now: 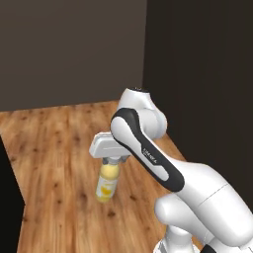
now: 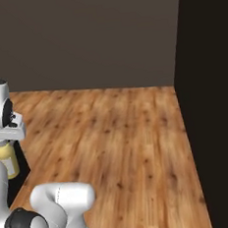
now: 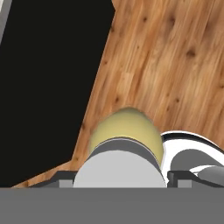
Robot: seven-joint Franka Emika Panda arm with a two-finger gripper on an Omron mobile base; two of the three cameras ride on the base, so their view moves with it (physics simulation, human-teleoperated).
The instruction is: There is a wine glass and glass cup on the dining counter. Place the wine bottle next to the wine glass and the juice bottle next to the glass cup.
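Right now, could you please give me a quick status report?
Hand shut on juice bottle, carried upright above the wood floor. Dark wall to the right.

The juice bottle looks like smooth, clear plastic around pale yellow liquid, with a matt white cap. The floor is knotty, warm-toned wood planking with a soft sheen.
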